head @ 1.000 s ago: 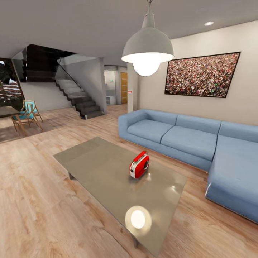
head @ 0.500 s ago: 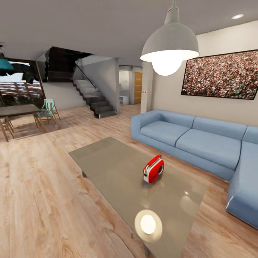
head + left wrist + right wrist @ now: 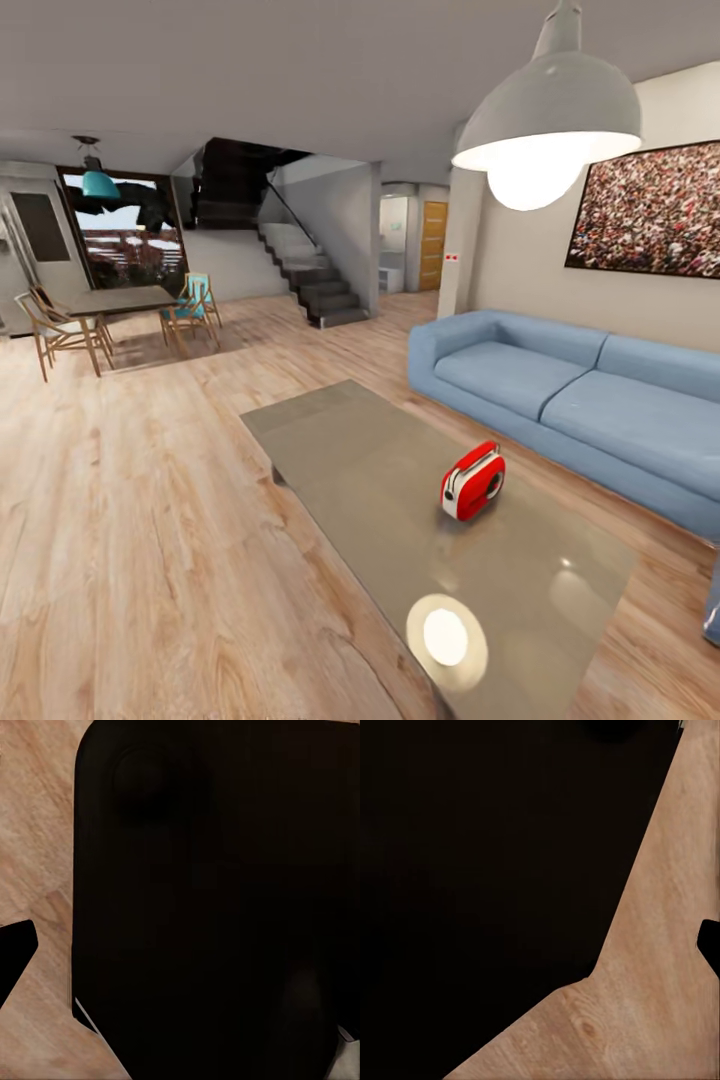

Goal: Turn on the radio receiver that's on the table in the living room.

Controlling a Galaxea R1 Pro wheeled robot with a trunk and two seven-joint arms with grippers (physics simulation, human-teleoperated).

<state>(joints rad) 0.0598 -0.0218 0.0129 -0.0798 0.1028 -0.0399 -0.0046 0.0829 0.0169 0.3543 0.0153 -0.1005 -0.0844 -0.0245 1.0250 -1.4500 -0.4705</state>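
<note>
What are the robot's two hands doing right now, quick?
Left gripper: cannot be told; its camera sees dark shapes over wood floor.
Right gripper: cannot be told either.

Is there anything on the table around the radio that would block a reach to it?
Nothing visible does. The radio stands alone on the table; the bright spot near it is the lamp's reflection. The sofa lies beyond the table's far side. The grippers' own positions cannot be judged.
</note>
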